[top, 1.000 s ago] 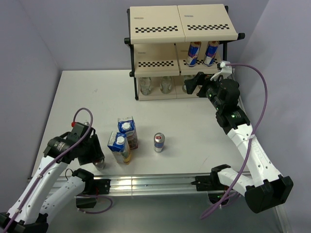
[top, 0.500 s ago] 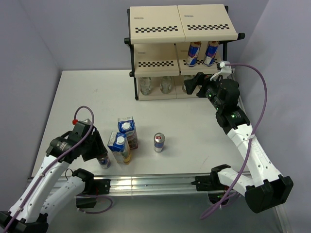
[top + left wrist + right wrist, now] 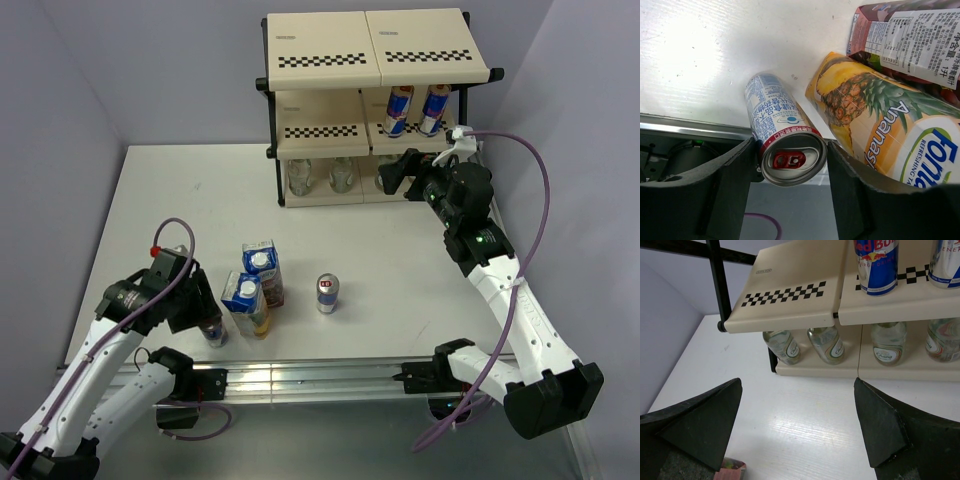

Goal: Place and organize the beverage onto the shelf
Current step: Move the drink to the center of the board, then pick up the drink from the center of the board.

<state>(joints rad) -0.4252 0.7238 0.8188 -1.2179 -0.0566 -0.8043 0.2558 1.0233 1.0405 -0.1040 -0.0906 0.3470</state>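
Observation:
My left gripper (image 3: 210,326) (image 3: 791,146) is around a slim blue-and-silver can (image 3: 213,331) (image 3: 782,137). That can stands upright near the table's front edge, right beside the yellow pineapple carton (image 3: 245,303) (image 3: 880,125). The purple carton (image 3: 263,268) (image 3: 910,40) stands just behind it. Another can (image 3: 327,293) stands alone mid-table. The shelf (image 3: 320,60) (image 3: 790,300) holds two cans (image 3: 399,110) (image 3: 876,265) on its middle tier and several clear bottles (image 3: 343,175) (image 3: 826,344) on the bottom tier. My right gripper (image 3: 395,172) (image 3: 797,385) hangs open and empty in front of the bottom tier.
A metal rail (image 3: 320,378) runs along the table's front edge, close under the left gripper. The left half of the shelf's middle tier (image 3: 320,125) and its top board carry nothing. Purple walls close in the table at the left and back.
A second ago the left gripper and its can stood further left; both have shifted right, up against the yellow carton. The right arm has not moved.

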